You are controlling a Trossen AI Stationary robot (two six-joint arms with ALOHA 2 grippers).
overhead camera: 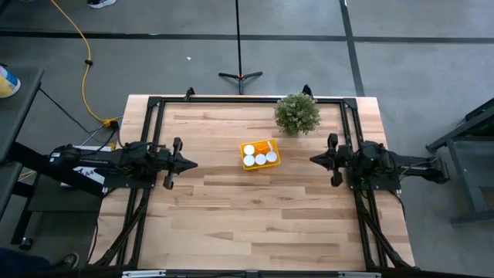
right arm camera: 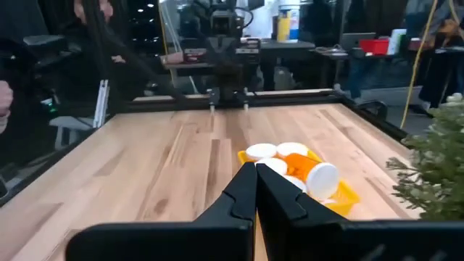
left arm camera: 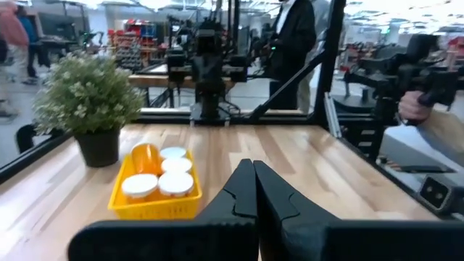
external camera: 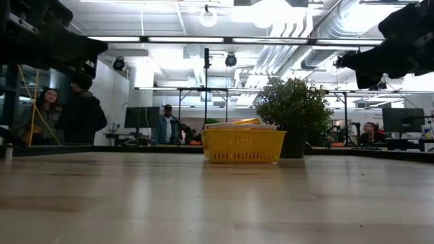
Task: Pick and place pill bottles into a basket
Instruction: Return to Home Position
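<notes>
Left claw (overhead camera: 193, 163) and right claw (overhead camera: 312, 159) pinched closed and empty, we are facing the basket (overhead camera: 243, 149) of pill bottles (overhead camera: 260, 159) between them, nearer the right.

The pale wooden bench (overhead camera: 255, 220) is edged by a black metal frame (overhead camera: 247, 100). A bushy green plant (overhead camera: 297, 113) in a dark pot stands upright at about one o'clock from the bench's middle, close to the far rail. On the grey floor beyond, at twelve o'clock, stands a black tripod stand (overhead camera: 240, 76). At ten o'clock a yellow cable (overhead camera: 81, 46) snakes toward the bench's corner. Seen from bench height, the room behind shows ceiling lamps, silver ducts (external camera: 308, 34) and a dark monitor (external camera: 141, 117). At nine o'clock stands a person in dark clothes (external camera: 84, 108), and another person (external camera: 166, 124) stands farther back beside the monitor.
</notes>
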